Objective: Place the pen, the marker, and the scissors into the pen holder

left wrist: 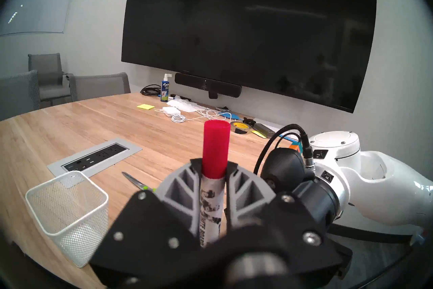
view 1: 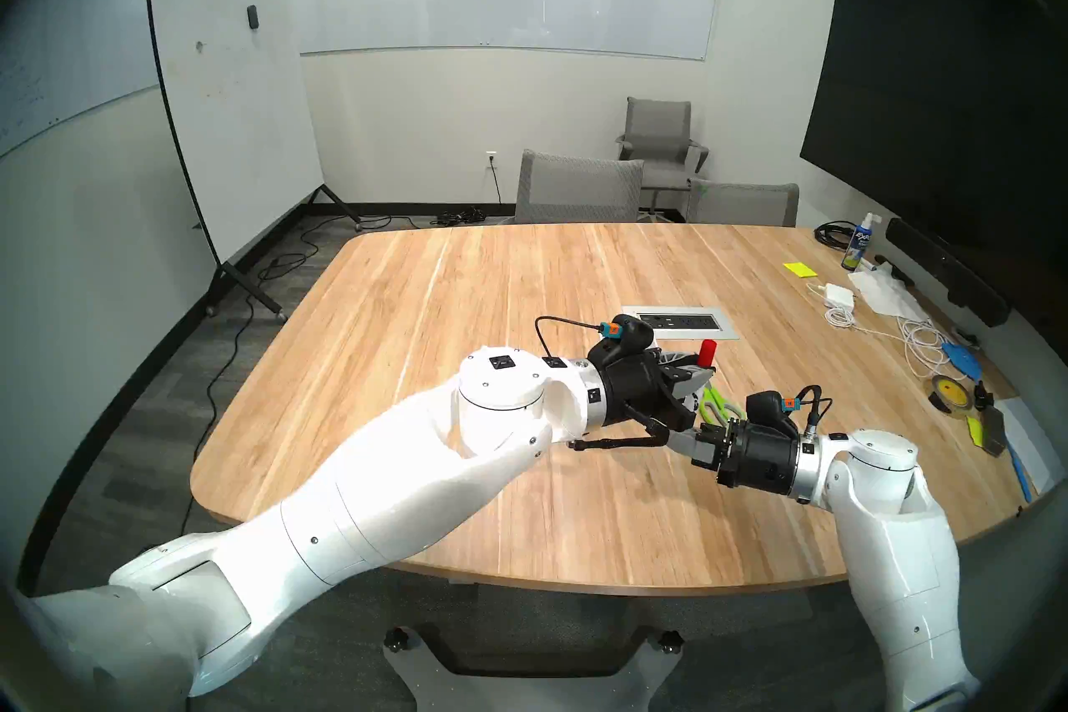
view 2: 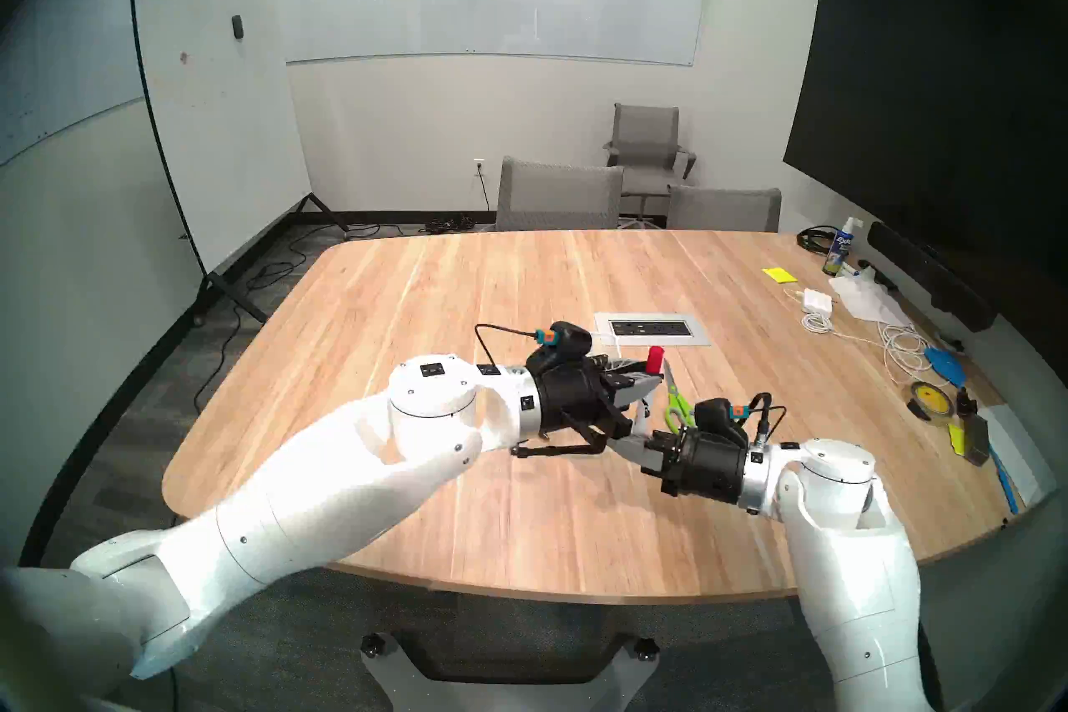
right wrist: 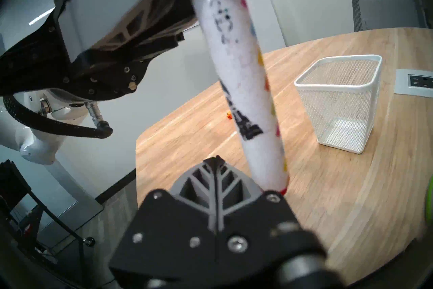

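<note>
My left gripper [left wrist: 214,164] is shut on a thick white marker [left wrist: 216,145] with a red cap, held upright above the table with the cap on top. The marker's [right wrist: 243,70] lower end hangs just beside my right gripper [right wrist: 216,159], which is shut with nothing between its fingers. The white mesh pen holder [left wrist: 65,211] stands empty on the table to the left of the held marker, and the right wrist view shows the pen holder [right wrist: 339,103] too. The green-handled scissors [view 1: 716,401] lie flat between the two grippers. The pen is in view.
A grey power outlet panel [view 1: 679,322] is set into the table just beyond the grippers. Cables, a charger [view 1: 838,296], a tape roll [view 1: 948,393], a spray bottle [view 1: 858,245] and yellow notes [view 1: 800,270] crowd the right side. Grey chairs [view 1: 578,185] stand at the far edge.
</note>
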`<state>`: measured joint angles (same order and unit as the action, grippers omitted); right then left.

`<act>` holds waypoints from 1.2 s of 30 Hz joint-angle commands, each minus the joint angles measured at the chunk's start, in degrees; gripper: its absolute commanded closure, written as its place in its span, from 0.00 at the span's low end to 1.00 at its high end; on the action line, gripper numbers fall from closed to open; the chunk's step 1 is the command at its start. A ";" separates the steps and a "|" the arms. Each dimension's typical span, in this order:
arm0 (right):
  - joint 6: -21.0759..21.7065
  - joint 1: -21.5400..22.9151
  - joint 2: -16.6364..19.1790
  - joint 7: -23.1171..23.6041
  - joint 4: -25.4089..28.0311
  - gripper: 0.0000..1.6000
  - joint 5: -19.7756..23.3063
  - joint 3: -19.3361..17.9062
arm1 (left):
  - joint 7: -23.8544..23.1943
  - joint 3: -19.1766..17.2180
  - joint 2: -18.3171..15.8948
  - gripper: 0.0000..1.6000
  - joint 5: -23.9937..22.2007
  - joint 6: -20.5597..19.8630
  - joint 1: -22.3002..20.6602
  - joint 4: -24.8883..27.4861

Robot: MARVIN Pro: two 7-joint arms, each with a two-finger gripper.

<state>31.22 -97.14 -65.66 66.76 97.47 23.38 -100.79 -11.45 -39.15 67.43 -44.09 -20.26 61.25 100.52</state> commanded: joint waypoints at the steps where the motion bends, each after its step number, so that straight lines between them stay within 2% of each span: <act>1: 1.49 -0.69 1.94 2.77 1.75 1.00 1.19 -0.85 | 1.56 -1.02 -1.84 1.00 0.81 -0.20 0.09 0.68; 8: 2.01 -1.31 2.82 4.05 1.82 1.00 0.89 -1.63 | 3.02 -2.33 -3.92 1.00 1.04 0.33 0.96 0.75; 15: 0.73 -0.79 2.48 2.97 0.74 1.00 0.11 -2.80 | 4.52 -3.38 -5.45 1.00 1.54 0.01 1.21 1.91; 19: -2.13 -0.71 0.87 0.74 0.36 1.00 -1.02 -3.42 | 4.94 -3.57 -5.55 1.00 1.74 -0.10 0.73 1.85; 24: -3.86 0.96 0.77 -0.29 -2.21 1.00 -1.97 -2.68 | 5.53 -3.62 -6.00 1.00 1.99 -0.38 0.44 2.58; 27: -6.37 1.78 0.08 -1.05 -3.78 1.00 -2.52 -3.08 | 5.72 -3.78 -6.39 1.00 1.89 -0.53 0.29 3.07; 29: -10.13 2.35 -1.05 -1.84 -5.41 1.00 -2.92 -3.87 | 5.86 -3.88 -6.55 1.00 1.78 -0.64 0.07 3.69; 36: -15.58 3.60 -1.71 -2.68 -8.20 1.00 -3.61 -4.73 | 6.03 -3.81 -6.61 1.00 1.63 -0.55 -0.14 3.98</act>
<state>20.44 -95.99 -66.46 64.37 90.23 19.50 -104.82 -5.09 -42.34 60.33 -42.16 -20.80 62.20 102.84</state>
